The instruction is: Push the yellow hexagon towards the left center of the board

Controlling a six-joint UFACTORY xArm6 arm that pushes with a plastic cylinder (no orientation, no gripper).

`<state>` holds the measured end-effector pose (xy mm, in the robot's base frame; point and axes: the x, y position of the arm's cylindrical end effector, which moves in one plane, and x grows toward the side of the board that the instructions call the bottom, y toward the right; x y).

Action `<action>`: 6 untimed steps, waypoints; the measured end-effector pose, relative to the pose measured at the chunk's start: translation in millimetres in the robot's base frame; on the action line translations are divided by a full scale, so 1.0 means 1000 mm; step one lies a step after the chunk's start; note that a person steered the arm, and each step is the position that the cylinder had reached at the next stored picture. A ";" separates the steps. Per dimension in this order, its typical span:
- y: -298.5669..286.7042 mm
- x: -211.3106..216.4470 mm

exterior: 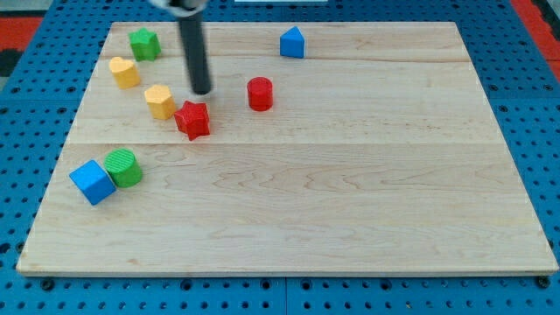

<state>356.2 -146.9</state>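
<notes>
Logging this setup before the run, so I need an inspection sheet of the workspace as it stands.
Surface: wooden board, flat.
Job's things: yellow hexagon upper left, touching red star.
Clutter: second yellow block, green block, blue block, red cylinder, blue cube against green cylinder.
Grippers: none; my tip just right of and above the hexagon, apart.
Cables: nothing seen.
Surroundings: blue pegboard.

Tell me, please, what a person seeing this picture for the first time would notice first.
The dark rod comes down from the view's top, and my tip stands just above the red star, right of the yellow hexagon. Next, the blue cube and green cylinder touch at the board's left edge.
</notes>
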 end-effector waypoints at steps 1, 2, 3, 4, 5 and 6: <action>-0.036 0.006; -0.038 0.021; -0.037 0.027; -0.027 0.018; 0.008 0.007; 0.042 0.006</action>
